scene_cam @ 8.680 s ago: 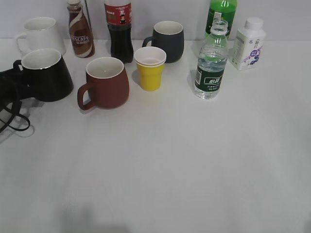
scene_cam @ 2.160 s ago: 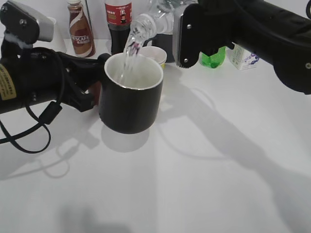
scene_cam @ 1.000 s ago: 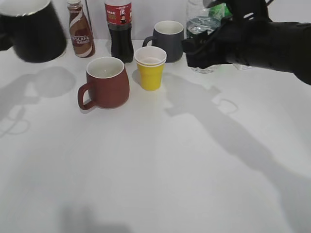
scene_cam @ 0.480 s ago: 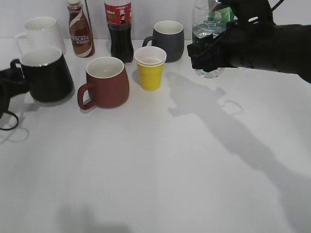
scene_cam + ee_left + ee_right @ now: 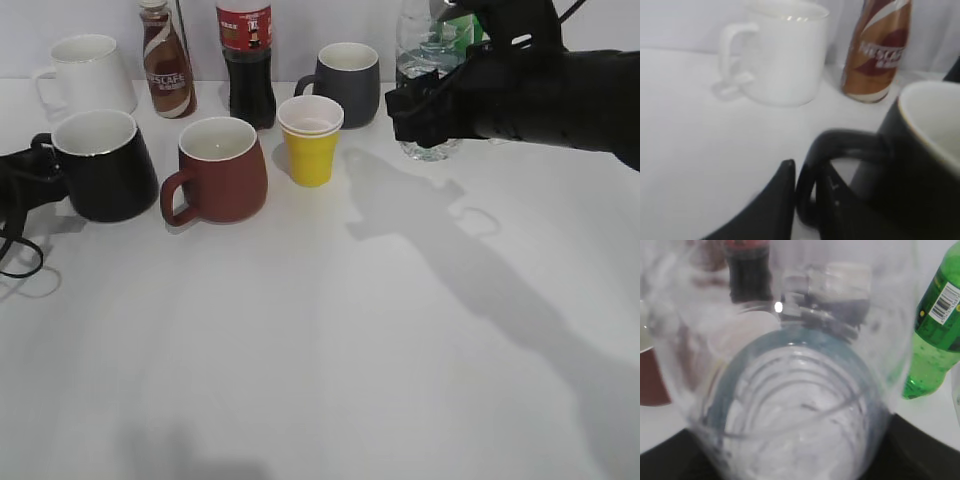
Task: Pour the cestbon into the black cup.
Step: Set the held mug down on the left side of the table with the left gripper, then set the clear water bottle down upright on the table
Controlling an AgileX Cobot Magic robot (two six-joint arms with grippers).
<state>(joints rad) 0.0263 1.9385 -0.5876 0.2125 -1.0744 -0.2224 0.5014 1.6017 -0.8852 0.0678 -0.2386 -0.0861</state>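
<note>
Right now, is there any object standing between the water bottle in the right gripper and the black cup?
Yes. The water bottle is at back right and the black cup at far left. Between them stand the yellow cup and the reddish-brown mug, so the bottle would have to pass above them.

left pincer [image 5: 812, 200] clamped, right pincer [image 5: 425, 105] clamped

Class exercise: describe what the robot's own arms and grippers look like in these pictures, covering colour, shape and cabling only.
The right arm is bulky and matt black, ending in a blocky black gripper. On the left, only black parts show: thin looping black cables at the frame edge and dark, tapered fingers in the wrist view. No markings are legible.
</note>
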